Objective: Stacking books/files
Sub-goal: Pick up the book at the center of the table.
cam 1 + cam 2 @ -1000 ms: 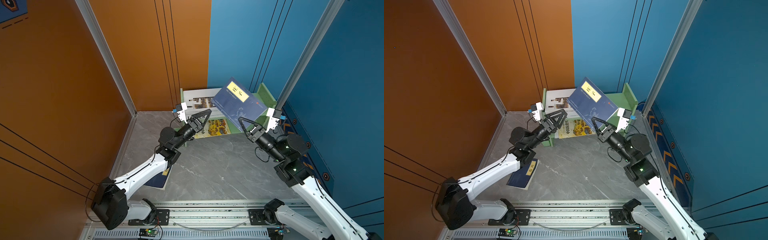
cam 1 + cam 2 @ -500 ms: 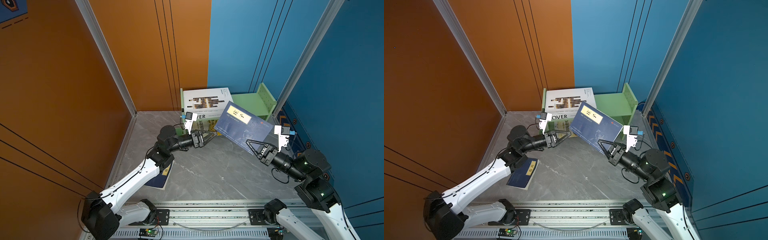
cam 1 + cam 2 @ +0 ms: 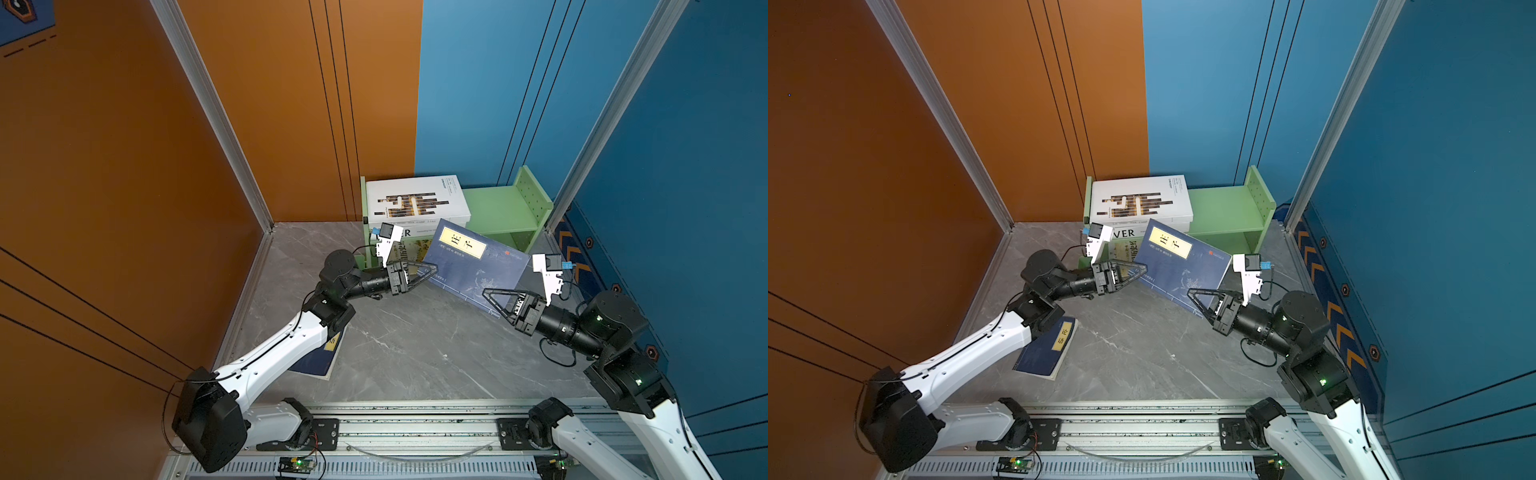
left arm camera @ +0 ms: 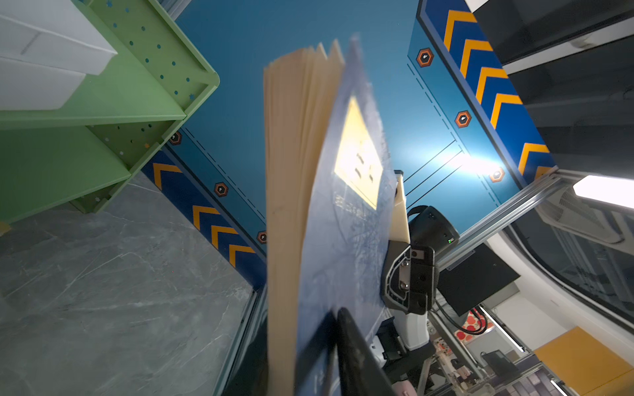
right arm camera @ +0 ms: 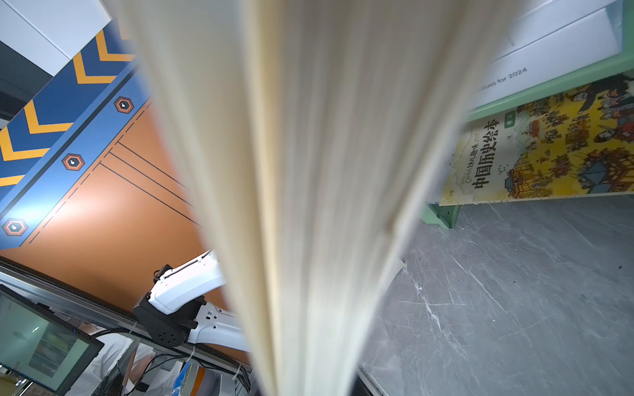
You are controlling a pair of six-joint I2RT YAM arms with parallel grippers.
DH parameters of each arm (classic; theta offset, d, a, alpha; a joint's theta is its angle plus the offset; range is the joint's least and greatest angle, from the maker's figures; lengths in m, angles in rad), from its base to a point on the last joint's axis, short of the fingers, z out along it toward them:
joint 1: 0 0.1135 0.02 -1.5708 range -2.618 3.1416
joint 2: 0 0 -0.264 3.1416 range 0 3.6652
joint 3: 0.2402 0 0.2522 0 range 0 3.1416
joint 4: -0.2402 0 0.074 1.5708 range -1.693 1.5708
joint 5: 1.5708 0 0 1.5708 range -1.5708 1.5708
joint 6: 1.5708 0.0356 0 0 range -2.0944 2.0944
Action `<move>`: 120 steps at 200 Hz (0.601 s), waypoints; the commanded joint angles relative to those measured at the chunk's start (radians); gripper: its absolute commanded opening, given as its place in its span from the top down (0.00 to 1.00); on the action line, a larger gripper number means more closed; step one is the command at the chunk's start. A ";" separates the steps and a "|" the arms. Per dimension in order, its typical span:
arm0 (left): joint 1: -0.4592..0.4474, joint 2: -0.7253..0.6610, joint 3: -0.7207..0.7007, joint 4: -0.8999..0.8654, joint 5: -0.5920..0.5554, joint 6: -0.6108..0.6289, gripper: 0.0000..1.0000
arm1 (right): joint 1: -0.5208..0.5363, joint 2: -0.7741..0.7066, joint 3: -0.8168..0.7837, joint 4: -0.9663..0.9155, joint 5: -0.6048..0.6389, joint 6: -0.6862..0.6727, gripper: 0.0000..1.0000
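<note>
Nearest me, the 论语 book (image 3: 1044,353) lies flat on the grey table (image 3: 415,353), partly under the left arm. Further in, the 庄子 book (image 3: 478,266) is held tilted between both arms. The right gripper (image 3: 492,303) is clamped tight on its near edge. The left gripper (image 3: 430,274) sits narrow on the corner at its own side, with one finger (image 4: 353,346) against the cover in the left wrist view. The pages fan loosely.

Behind stands the green rack (image 3: 507,208). Its upper shelf carries the barred book (image 3: 415,203), stacked on the "LOVER" book (image 3: 1125,233) — only "VER" shows past the wrist camera. The lower bay holds the yellow book (image 5: 549,151), titled "中国历史绘本".
</note>
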 commanded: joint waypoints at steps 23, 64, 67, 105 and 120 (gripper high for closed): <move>0.014 -0.037 -0.088 0.039 -0.031 -0.011 0.94 | -0.004 0.012 -0.022 0.012 0.077 -0.021 0.96; 0.025 -0.129 -0.243 -0.031 -0.178 0.038 1.00 | -0.007 0.044 -0.147 0.055 0.183 0.060 0.80; 0.024 -0.138 -0.255 -0.041 -0.192 0.042 1.00 | -0.008 0.047 -0.158 0.059 0.194 0.068 0.80; 0.012 -0.216 -0.413 -0.073 -0.355 0.050 1.00 | -0.043 0.092 -0.312 0.163 0.267 0.209 0.75; 0.010 -0.223 -0.448 -0.072 -0.394 0.045 1.00 | -0.060 0.121 -0.373 0.251 0.258 0.266 0.73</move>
